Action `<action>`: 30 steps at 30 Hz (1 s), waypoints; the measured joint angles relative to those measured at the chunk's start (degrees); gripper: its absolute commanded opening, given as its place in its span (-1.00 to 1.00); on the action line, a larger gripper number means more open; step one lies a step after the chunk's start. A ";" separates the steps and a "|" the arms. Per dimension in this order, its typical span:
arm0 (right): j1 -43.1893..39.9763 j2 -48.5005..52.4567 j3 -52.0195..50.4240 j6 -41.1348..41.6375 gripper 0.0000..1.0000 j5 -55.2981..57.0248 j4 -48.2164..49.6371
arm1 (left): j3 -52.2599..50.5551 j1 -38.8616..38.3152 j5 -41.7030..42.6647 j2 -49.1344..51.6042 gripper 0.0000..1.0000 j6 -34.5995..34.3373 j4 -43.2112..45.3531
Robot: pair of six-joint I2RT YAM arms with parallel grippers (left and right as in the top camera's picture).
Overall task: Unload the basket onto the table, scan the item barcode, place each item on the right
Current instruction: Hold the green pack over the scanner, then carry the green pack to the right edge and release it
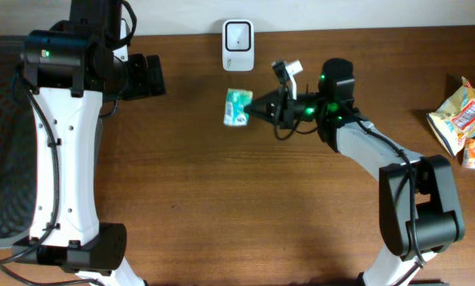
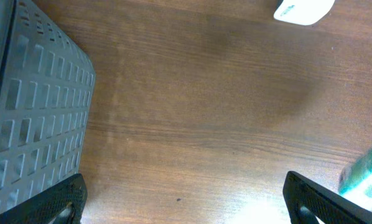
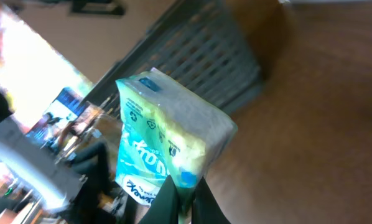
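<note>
Right jaws pinch the green packet near the white scanner; left jaws gape wide, empty.

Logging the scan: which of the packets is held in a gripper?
The green-and-white packet, pinched by the right gripper near the white scanner; the orange packets lie untouched at the far right.
</note>
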 measured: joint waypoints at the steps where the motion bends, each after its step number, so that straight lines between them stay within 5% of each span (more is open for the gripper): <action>1: 0.20 0.00 2.21 1.11 -0.92 5.35 -5.22 | 0.00 0.00 0.00 0.00 0.98 0.00 0.17; 5: 1.40 0.20 20.24 -6.14 -0.93 48.26 -33.81 | 0.00 -0.02 -0.02 0.00 0.98 0.00 0.13; 9: 5.86 7.13 38.66 -22.12 -0.92 78.12 -35.98 | 0.02 -0.02 -0.02 -0.02 0.98 0.00 0.11; 14: 7.17 28.04 52.28 -45.51 -0.92 88.21 -33.90 | 0.02 -0.07 0.00 -0.11 0.98 0.00 0.11; 18: 12.55 31.54 54.21 -68.17 -0.92 89.61 -21.44 | 0.00 -0.07 0.00 -0.11 0.98 0.00 0.09; 21: 13.55 34.45 54.45 -76.15 -0.92 88.32 -21.88 | 0.00 -0.07 -0.02 -0.11 0.98 0.00 0.07; 26: 13.25 34.84 54.53 -74.66 -0.92 93.29 -23.82 | 0.00 -0.07 -0.02 -0.11 0.98 0.00 0.07; 30: 7.34 32.35 58.40 -49.22 -0.92 100.04 -41.44 | 0.00 -0.07 0.00 -0.11 0.98 0.00 0.02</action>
